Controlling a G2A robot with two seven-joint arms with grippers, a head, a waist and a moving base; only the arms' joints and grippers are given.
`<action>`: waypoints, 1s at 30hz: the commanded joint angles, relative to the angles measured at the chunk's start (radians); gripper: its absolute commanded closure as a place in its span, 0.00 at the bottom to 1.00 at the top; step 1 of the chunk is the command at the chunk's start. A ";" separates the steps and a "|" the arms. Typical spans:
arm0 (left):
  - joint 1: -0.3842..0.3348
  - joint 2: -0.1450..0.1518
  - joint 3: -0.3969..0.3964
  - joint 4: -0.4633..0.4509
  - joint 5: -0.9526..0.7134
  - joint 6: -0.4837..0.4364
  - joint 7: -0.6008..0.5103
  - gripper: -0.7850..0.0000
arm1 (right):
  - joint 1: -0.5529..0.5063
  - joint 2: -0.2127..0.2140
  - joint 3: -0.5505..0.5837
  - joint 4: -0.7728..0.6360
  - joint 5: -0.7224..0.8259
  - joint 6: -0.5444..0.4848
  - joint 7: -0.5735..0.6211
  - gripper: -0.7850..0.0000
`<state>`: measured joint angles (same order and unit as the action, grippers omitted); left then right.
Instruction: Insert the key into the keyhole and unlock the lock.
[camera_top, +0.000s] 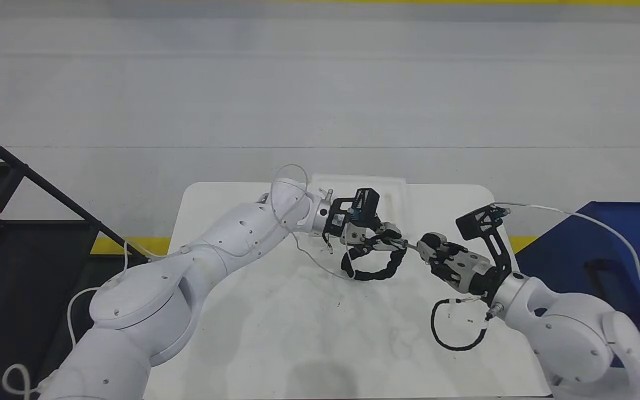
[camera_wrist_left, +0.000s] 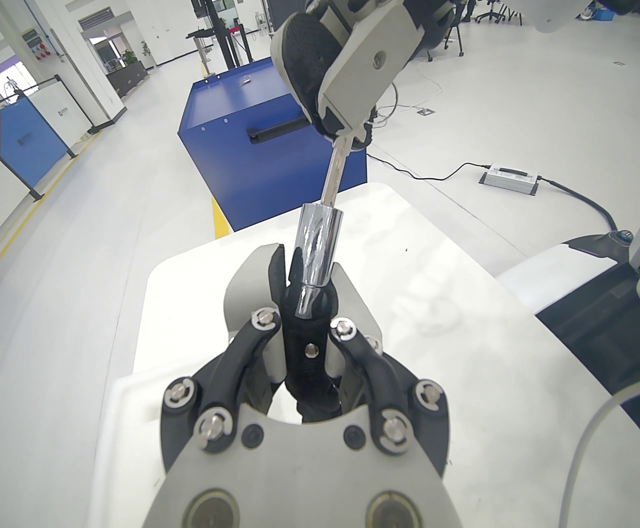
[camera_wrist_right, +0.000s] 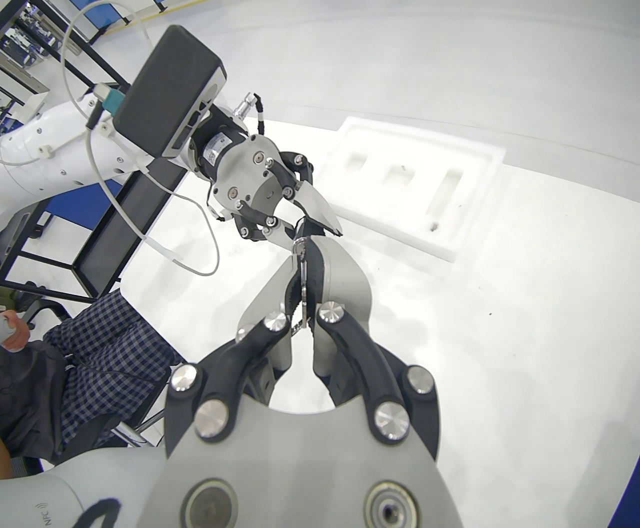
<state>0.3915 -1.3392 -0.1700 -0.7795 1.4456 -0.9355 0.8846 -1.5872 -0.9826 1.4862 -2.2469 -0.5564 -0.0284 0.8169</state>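
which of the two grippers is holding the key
The right gripper: it is shut on the key, whose blade enters the chrome end of the lock. The left gripper is shut on the lock instead.

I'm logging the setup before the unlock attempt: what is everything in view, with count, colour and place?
table: one, white, under both arms
cable lock: one, chrome barrel and black cable, held above the table
key: one, silver, tip at the barrel's end
foam tray: one, white, at the table's far edge
cabinet: one, blue, on the floor beyond the table
power brick: one, grey, on the floor
left gripper: one, grey and black, jaws shut on the cable lock
right gripper: one, grey and black, jaws shut on the key
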 joint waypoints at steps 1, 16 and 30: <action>0.000 0.000 0.000 -0.001 -0.002 -0.002 -0.002 1.00 | 0.000 0.000 0.000 0.000 0.002 -0.001 0.000 1.00; 0.000 0.001 0.000 0.000 -0.005 -0.005 -0.005 1.00 | 0.004 0.000 -0.001 0.004 -0.001 0.007 0.003 1.00; -0.002 -0.001 0.000 0.002 0.000 -0.009 -0.009 1.00 | 0.012 0.000 -0.004 0.007 0.005 0.003 0.009 1.00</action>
<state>0.3898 -1.3396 -0.1700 -0.7794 1.4441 -0.9447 0.8755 -1.5758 -0.9827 1.4812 -2.2388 -0.5525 -0.0241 0.8256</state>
